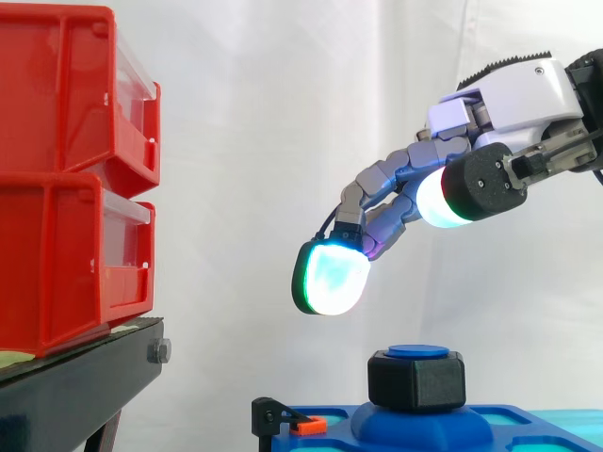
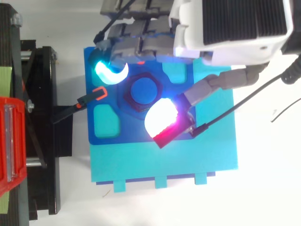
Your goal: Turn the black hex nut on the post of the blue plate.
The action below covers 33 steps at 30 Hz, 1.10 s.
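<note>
A turquoise base (image 2: pixel 164 165) lies on the white surface (image 2: pixel 263 188), its near edge notched. On its far part sits the blue plate (image 2: pixel 127 133), with shallow pockets at its corners. From the middle of the plate rises the round blue post (image 1: pixel 417 351), and the black hex nut (image 1: pixel 415 380) sits around it, low on the post with the post's top showing above it.

The robot hand (image 1: pixel 513 104) comes in from the right and hangs above the nut. Its fingers are spread and loosely bent, apart from each other, with nothing between them. From above, the thumb pad (image 2: pixel 162 117), glowing white and red, is over the near right side of the nut. A finger pad (image 1: pixel 332 275), glowing cyan and green, is over the far left side. In the side view both pads are clear of the nut, with open space beneath them.

At the plate's left edge is a black clamp with an orange tip (image 2: pixel 97 93). Further left, red bins (image 1: pixel 66 179) are stacked on a black stand (image 1: pixel 75 386). A white curtain (image 1: pixel 283 113) hangs behind.
</note>
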Each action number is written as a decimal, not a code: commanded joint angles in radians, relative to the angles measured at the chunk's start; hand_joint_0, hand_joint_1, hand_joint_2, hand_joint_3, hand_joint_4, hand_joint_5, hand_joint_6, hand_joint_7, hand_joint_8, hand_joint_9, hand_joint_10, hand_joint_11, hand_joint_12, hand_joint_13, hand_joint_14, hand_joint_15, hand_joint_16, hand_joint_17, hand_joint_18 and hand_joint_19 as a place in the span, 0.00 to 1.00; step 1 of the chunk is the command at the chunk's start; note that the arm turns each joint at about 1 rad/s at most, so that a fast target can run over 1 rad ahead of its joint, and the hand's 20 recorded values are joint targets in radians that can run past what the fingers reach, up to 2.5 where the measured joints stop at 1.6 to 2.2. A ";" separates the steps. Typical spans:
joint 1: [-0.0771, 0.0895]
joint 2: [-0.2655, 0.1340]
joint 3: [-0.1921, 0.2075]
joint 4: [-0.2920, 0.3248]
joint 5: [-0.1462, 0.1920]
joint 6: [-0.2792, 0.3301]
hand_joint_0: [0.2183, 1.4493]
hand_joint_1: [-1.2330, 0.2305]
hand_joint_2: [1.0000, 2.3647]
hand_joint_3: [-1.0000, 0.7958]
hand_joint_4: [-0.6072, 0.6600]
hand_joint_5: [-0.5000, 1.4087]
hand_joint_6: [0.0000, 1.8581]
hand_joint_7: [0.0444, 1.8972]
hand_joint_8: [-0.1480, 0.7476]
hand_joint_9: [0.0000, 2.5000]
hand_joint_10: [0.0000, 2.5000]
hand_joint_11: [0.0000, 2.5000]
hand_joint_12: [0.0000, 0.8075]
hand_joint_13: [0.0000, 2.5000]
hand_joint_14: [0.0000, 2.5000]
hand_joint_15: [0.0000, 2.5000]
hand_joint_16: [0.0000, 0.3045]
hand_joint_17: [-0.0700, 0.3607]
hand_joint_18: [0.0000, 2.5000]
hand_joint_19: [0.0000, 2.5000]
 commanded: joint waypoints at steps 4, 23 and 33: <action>0.046 0.000 -0.023 0.013 0.053 0.006 0.25 0.62 0.00 0.28 0.69 0.16 0.27 0.38 0.47 0.18 0.00 0.00 0.28 0.13 0.00 0.02 0.07 0.27 0.02 0.11; 0.084 0.000 -0.072 0.073 0.100 0.032 0.25 0.63 0.00 0.28 0.69 0.16 0.27 0.38 0.47 0.18 0.00 0.00 0.28 0.13 0.00 0.02 0.07 0.27 0.01 0.12; 0.084 0.000 -0.086 0.076 0.104 0.032 0.25 0.63 0.00 0.28 0.69 0.16 0.27 0.39 0.47 0.18 0.00 0.00 0.28 0.14 0.00 0.02 0.07 0.27 0.01 0.11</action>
